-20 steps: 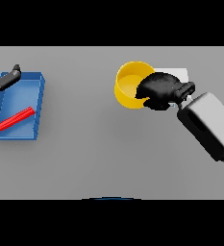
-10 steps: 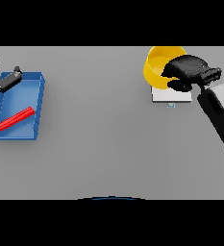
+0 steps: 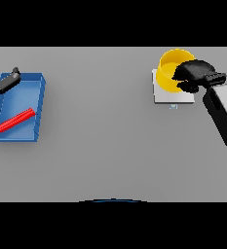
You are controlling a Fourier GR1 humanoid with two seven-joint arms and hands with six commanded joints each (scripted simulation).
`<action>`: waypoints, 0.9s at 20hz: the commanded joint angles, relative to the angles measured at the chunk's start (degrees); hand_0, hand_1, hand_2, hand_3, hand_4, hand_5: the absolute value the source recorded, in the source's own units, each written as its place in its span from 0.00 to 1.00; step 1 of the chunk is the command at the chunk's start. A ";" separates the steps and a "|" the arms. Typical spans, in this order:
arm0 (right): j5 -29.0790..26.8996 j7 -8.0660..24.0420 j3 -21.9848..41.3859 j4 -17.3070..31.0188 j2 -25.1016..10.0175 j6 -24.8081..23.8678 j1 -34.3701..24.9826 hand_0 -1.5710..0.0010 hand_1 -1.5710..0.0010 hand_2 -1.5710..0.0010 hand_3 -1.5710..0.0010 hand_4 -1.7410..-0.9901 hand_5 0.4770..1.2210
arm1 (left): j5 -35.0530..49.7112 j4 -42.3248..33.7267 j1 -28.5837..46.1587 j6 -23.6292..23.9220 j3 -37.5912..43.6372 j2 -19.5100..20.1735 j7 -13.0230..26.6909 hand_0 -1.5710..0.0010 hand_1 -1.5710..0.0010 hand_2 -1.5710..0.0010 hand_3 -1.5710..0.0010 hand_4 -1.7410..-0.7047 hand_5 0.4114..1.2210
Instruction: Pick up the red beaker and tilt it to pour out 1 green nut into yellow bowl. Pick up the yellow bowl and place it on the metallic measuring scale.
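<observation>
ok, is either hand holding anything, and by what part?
Right hand holds the yellow bowl by its right rim, over the scale. Left hand holds nothing.

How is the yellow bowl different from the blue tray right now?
The round yellow bowl is gripped by the right hand over the flat metallic scale; the rectangular blue tray rests on the grey table. The tray holds a red beaker; the bowl looks empty. Both are open-topped containers.
</observation>
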 commanded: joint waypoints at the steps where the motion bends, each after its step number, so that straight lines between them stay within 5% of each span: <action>1: 0.29 -0.94 0.16 1.84 0.34 -0.85 -0.43 0.00 0.00 0.00 0.10 0.02 1.00 | 0.07 0.25 -0.06 -0.29 0.12 0.23 -0.06 1.00 1.00 1.00 1.00 0.90 0.42; 6: 0.34 -0.12 0.66 6.73 2.11 -3.12 -1.20 0.00 0.05 0.00 0.05 0.02 1.00 | -0.14 1.56 -0.80 -0.34 0.08 -0.79 -0.72 1.00 1.00 1.00 1.00 0.91 0.39; 9: 0.02 -2.22 0.88 9.16 2.46 -3.72 -2.15 0.01 0.10 0.00 0.06 0.03 1.00 | 0.04 0.97 -0.82 -0.47 0.12 -0.58 -0.47 1.00 1.00 1.00 1.00 0.90 0.40; 11: -0.78 -1.47 0.68 10.22 2.78 -3.04 -2.32 0.02 0.10 0.00 0.26 0.02 1.00 | 0.27 1.19 -0.50 -0.59 0.26 -0.59 -1.01 1.00 1.00 1.00 1.00 0.90 0.41; 12: -0.94 -1.47 0.60 10.87 3.26 -2.67 -2.80 0.02 0.08 0.05 0.35 0.11 1.00 | 0.43 1.17 -0.35 -0.75 0.24 -0.56 -0.97 1.00 1.00 1.00 1.00 0.90 0.41; 13: -1.17 -1.48 0.33 11.50 3.13 -2.41 -3.23 0.03 0.14 0.14 0.42 0.19 0.88 | 0.30 1.36 -0.89 -0.94 0.00 -0.99 -0.42 1.00 1.00 1.00 1.00 0.90 0.41; 15: -1.58 -0.76 0.02 11.69 3.27 -1.71 -3.41 0.38 0.45 0.39 0.51 0.32 0.68 | 0.17 1.99 -1.52 -0.91 -0.16 -1.71 0.12 1.00 1.00 1.00 1.00 0.89 0.41; 18: -1.44 -1.21 0.04 12.96 3.23 -0.89 -4.15 0.68 0.72 0.62 0.60 0.42 0.50 | -0.30 3.26 -1.73 -1.03 -0.45 -2.18 -0.08 1.00 1.00 1.00 1.00 0.90 0.41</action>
